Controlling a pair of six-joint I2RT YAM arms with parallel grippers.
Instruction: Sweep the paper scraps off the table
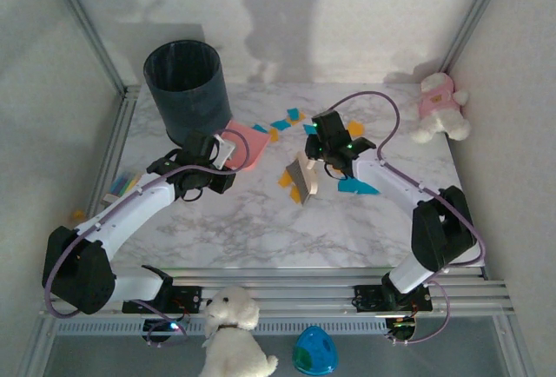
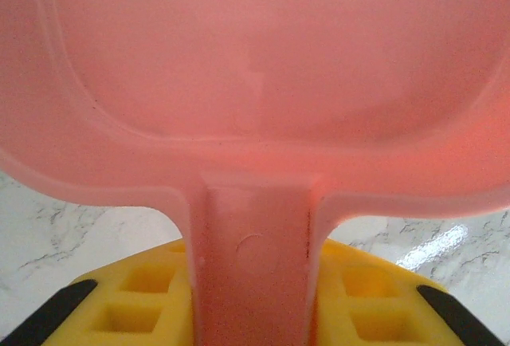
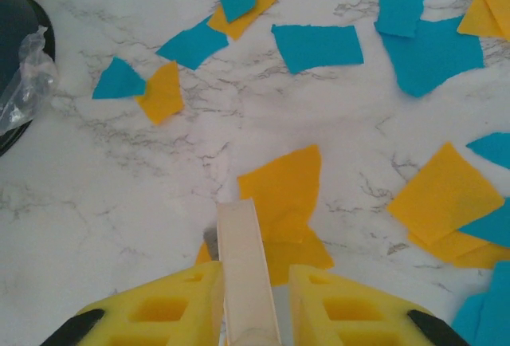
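Marble table (image 1: 261,221), grey veins, rails round it; paper scraps (image 3: 317,45), orange & blue, scattered mid-table toward the far side, between the two arms, a few more by the right arm; left gripper (image 2: 251,282) pinched on the handle of the pink dustpan (image 2: 263,67), pan just beside the dark bin (image 1: 185,86); right gripper (image 3: 251,302) clamped on a pale brush (image 1: 304,179), its tip over an orange scrap.

Bin (image 1: 184,90) stands rear left on the table (image 1: 261,221); dustpan (image 1: 248,147) in my left pincer (image 1: 219,148) just right of it; scraps (image 1: 280,124) between it and brush (image 1: 304,177) in my right pincer (image 1: 316,157).
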